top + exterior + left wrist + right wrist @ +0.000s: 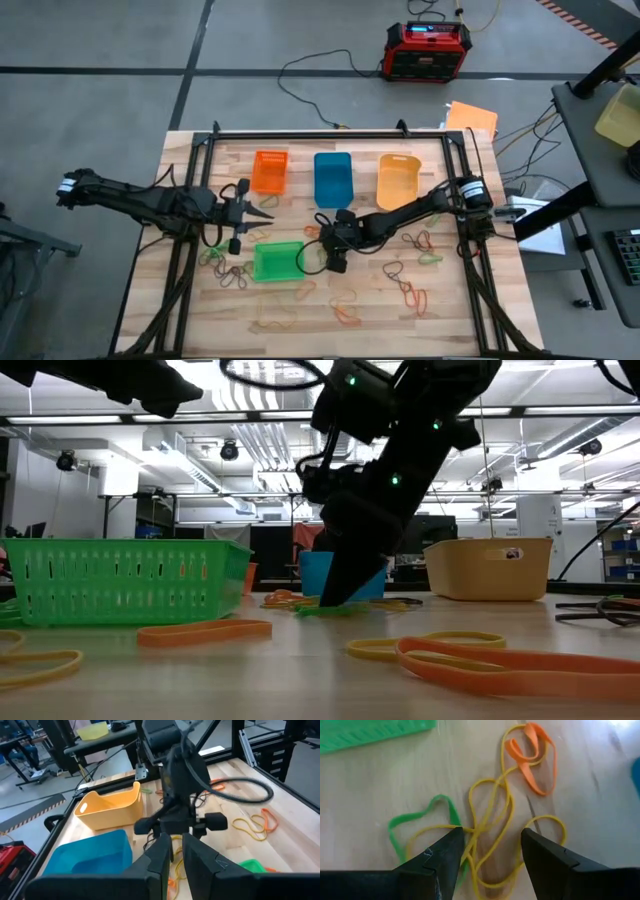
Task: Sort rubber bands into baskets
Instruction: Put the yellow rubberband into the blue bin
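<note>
Four baskets stand on the wooden table: orange (269, 170), blue (332, 178) and yellow-orange (397, 180) in a far row, green (277, 261) nearer. Rubber bands (410, 292) lie scattered on the near half. My right gripper (492, 835) is open and slants down just right of the green basket. Its fingers stand on either side of a tangle of yellow bands (490, 820), beside a green band (420, 815) and an orange one (532, 755). Whether it touches them, I cannot tell. My left gripper (177, 842) hovers shut near the orange basket, with nothing seen between its fingers.
More bands lie left of the green basket (228, 270) and along the near edge (205, 630). Black frame rails (330, 133) border the table. A red-and-black box (427, 50) with cables sits on the floor beyond the far edge.
</note>
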Controlling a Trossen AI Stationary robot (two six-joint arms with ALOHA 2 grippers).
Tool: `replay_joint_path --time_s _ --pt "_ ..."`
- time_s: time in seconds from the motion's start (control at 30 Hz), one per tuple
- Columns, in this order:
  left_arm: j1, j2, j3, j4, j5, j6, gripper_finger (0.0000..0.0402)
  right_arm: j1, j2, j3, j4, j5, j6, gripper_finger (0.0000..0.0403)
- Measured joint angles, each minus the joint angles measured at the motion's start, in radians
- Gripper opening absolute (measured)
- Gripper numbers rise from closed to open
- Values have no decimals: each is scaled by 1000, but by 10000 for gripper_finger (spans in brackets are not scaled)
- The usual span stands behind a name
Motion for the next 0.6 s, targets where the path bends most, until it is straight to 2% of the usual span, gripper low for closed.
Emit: replay_joint_path --time_s 0.17,0.4,0.6 --pt "0 6 0 2 -2 -7 36 1 11 1 4 0 0 155" --pt "0 18 0 2 -10 -23 36 2 11 1 2 -6 -27 25" --pt "0 42 0 1 -26 -27 36 8 -8 -1 -14 -20 -30 10"
